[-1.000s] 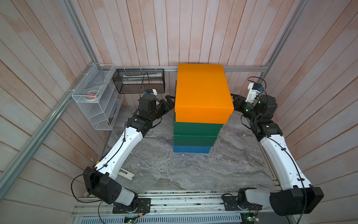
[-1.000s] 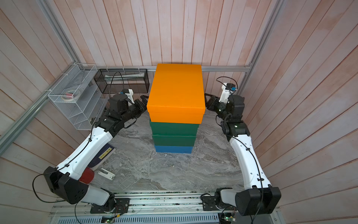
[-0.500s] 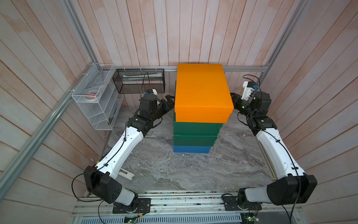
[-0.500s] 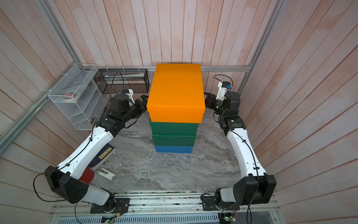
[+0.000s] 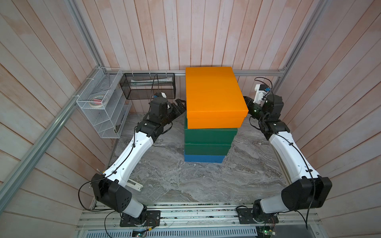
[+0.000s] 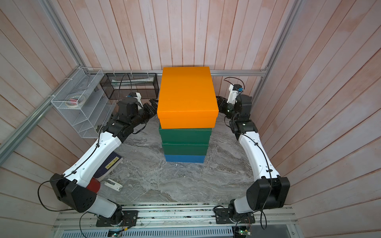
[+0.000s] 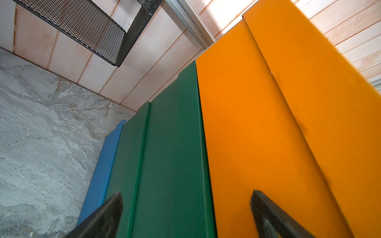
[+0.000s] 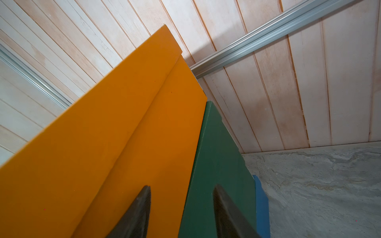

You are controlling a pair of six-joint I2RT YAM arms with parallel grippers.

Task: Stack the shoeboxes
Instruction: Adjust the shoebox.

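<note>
The shoeboxes stand in one stack in both top views: a blue box (image 5: 204, 158) at the bottom, two dark green boxes (image 5: 207, 149) (image 5: 210, 136) above it, an orange box (image 5: 214, 92) (image 6: 186, 92) on top, set slightly askew. My left gripper (image 5: 180, 106) (image 7: 186, 193) is open at the stack's left side, its fingers spanning the upper green box (image 7: 165, 164) and the orange box (image 7: 257, 134). My right gripper (image 5: 247, 103) (image 8: 181, 187) is open at the right side, level with the seam between orange (image 8: 123, 154) and green (image 8: 218, 164). Neither holds anything.
A white wire rack (image 5: 99, 109) and a black mesh basket (image 5: 147, 87) hang on the left and back walls. A navy book (image 6: 109, 164) and a small white device (image 6: 113, 184) lie under my left arm. Wooden walls close in on three sides of the marble floor (image 5: 206, 181).
My right arm has swung inward, bringing its gripper closer to the stack's right side. The left arm has barely moved; the orange box has turned a little, its back end going left, and the lower boxes have stayed put.
</note>
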